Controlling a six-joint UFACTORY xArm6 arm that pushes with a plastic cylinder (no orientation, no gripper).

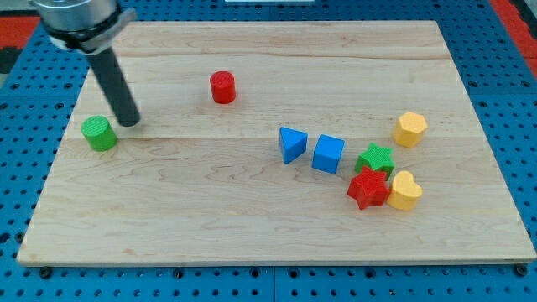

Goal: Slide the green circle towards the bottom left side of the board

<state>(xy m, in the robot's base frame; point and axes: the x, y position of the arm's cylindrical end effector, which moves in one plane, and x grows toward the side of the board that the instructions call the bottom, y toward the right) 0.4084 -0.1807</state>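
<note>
In the camera view, the green circle (99, 132) sits at the board's (252, 226) left edge, middle height. My tip (129, 122) rests just to its upper right; contact cannot be told. The rod carries no hand. The red cylinder (222, 87) stands well apart, toward the upper centre.

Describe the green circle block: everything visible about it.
The green circle is a short upright cylinder, bright green, with a finely ribbed, matte plastic-looking surface and a flat round top. It stands on the wooden board near the view's left edge, about halfway down, far from every other block. My tip sits just to its upper right in the view, close beside it; whether they actually touch cannot be told. Nothing rests on it, and it looks undamaged.
</note>
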